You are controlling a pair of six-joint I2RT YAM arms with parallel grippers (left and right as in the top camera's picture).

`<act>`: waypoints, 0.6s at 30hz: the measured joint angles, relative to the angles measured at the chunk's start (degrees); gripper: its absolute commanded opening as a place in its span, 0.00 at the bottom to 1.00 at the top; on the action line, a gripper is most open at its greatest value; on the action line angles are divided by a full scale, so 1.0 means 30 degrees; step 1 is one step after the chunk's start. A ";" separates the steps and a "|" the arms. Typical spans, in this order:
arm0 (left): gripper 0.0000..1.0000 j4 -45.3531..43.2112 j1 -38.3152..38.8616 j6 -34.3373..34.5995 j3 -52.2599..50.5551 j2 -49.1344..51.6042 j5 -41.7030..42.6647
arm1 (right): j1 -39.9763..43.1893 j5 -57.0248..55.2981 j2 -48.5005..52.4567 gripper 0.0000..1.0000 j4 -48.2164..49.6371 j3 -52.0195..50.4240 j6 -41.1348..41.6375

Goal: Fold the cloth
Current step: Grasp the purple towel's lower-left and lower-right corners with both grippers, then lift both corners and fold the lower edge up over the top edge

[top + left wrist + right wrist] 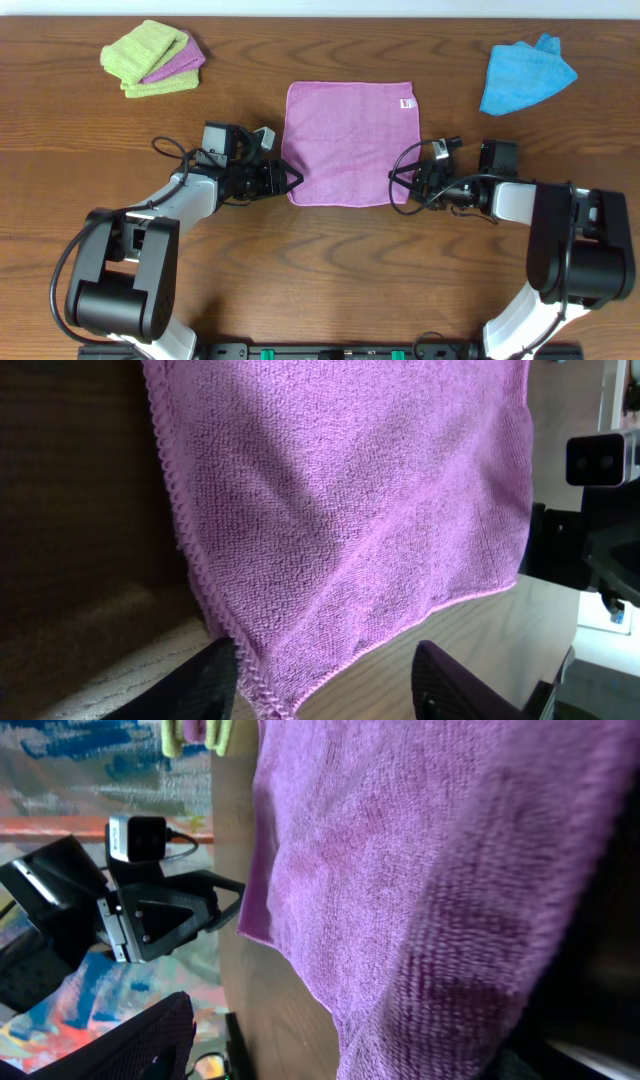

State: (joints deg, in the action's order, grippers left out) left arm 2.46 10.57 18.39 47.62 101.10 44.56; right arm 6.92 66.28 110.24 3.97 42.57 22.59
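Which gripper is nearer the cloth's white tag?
Right. The right gripper is at the near-right corner of the cloth, same side as the tag; the left gripper is at the near-left corner.

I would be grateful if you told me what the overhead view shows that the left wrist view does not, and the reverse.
Only overhead: the blue cloth, the green cloths and the white tag. Only left wrist: the stitched hem up close, one corner between the left gripper's open fingers. Both: the purple cloth lying on the table.
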 measured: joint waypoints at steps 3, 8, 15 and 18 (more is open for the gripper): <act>0.57 0.0029 0.0000 0.0015 0.0000 0.0000 0.0000 | 0.0233 0.0044 0.0000 0.67 0.0000 0.0000 0.0051; 0.62 0.0102 0.0000 0.0000 0.0000 0.0000 0.0015 | 0.0306 0.0044 0.0000 0.65 -0.0102 0.0000 0.0240; 0.62 0.1705 0.0000 0.0007 0.0000 0.0000 0.0007 | 0.0306 0.0036 0.0000 0.65 -0.0831 0.0000 0.0219; 0.60 0.2302 0.0000 0.0007 0.0000 0.0000 0.0015 | 0.0306 -0.0073 0.0000 0.65 -0.1246 0.0000 0.0124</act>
State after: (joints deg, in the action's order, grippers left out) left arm 9.37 10.57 18.41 47.62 101.10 44.60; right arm 7.84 66.06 110.24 0.23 42.57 22.96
